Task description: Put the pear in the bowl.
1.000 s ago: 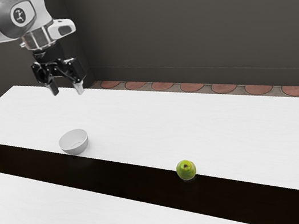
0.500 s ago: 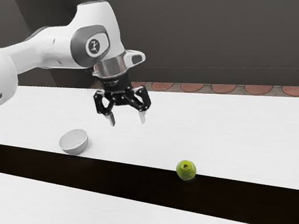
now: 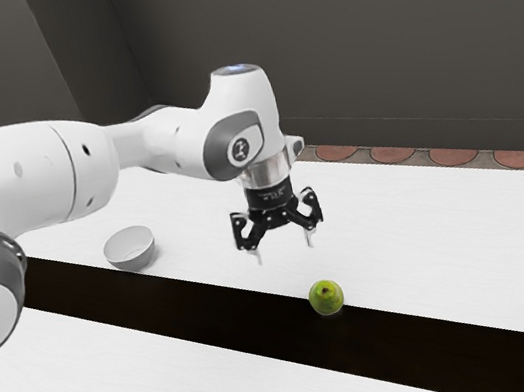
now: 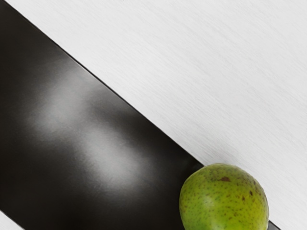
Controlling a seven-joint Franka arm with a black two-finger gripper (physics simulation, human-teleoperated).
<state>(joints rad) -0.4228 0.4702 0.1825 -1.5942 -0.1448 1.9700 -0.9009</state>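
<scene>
One gripper (image 3: pixel 284 245), mine, fingers (image 3: pixel 310 238) apart above white table (image 3: pixel 440 225); pear (image 3: pixel 327 297) at black stripe (image 3: pixel 197 319)'s edge; far side, dark wall (image 3: pixel 368 45), reddish floor tiles (image 3: pixel 393 154); arm (image 3: pixel 159 139) emblem (image 3: pixel 241 149) unreadable.

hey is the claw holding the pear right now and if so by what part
Nothing is held: the claw is open above the table, and the pear sits below, untouched.
</scene>
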